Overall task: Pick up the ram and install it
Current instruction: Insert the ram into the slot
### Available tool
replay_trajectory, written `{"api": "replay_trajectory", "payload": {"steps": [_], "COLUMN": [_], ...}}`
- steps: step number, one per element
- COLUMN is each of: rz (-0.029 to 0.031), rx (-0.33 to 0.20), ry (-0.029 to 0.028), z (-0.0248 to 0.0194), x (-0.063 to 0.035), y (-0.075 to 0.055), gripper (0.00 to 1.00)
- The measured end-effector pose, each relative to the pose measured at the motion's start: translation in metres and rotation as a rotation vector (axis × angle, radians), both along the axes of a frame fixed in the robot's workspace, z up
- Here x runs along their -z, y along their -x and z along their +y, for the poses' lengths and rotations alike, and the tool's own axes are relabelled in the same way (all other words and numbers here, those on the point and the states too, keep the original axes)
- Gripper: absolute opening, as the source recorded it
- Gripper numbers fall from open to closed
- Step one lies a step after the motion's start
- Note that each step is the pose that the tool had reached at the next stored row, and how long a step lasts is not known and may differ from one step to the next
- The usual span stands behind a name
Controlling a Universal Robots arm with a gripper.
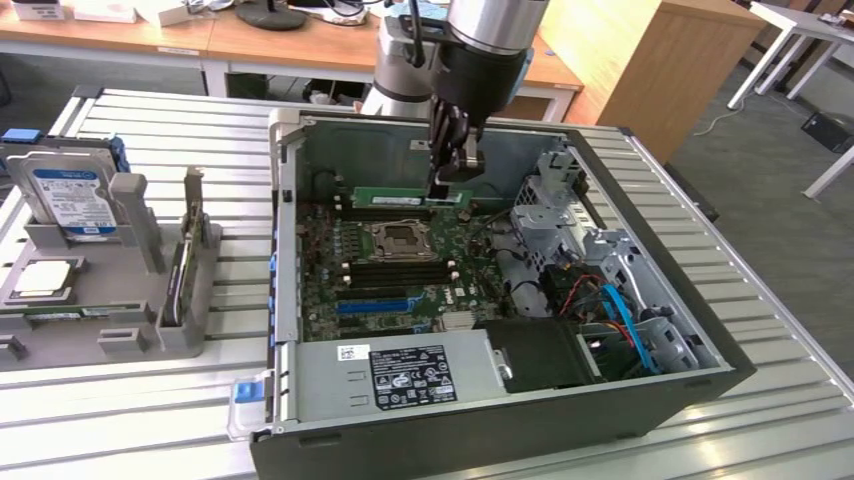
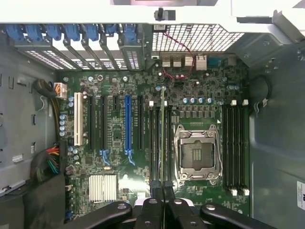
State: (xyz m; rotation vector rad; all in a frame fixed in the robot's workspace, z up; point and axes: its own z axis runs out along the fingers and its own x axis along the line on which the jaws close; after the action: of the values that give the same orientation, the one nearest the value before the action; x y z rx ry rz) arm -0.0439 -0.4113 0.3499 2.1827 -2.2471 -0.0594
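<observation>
The gripper [image 1: 451,178] was clenched on the ram [image 1: 400,198]. It held the green stick by one end, the end nearer the exterior view's right. The ram lay level inside the open computer case [image 1: 694,330], well away from the case's far wall. It was over the green board [image 1: 400,290], just on the near side of the square chip socket [image 1: 400,241]. I could not tell if the ram touched the board.

From the wrist view, the gripper [image 2: 162,188] pinched the ram [image 2: 163,138], which showed as a thin line seen edge on. The ram ran along the long black slots [image 2: 152,143] beside the chip socket [image 2: 197,153].

A hard drive [image 1: 67,200] stood in a grey rack [image 1: 134,300] near the bench [image 1: 774,300] edge on the exterior view's left, well apart from the case.
</observation>
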Motion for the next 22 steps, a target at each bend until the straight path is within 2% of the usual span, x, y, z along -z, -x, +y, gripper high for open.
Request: {"api": "replay_trajectory", "payload": {"steps": [8, 15, 22], "rz": [-0.0012, -0.0068, -0.0077], "rx": [0.000, 0.000, 0.000], "ry": [0.0000, -0.0001, 0.0001], "z": [0.0000, 0.0000, 0.0000], "x": [0.0108, 0.0207, 0.0217], "y": [0.000, 0.000, -0.001], "gripper": [0.12, 0.12, 0.12]}}
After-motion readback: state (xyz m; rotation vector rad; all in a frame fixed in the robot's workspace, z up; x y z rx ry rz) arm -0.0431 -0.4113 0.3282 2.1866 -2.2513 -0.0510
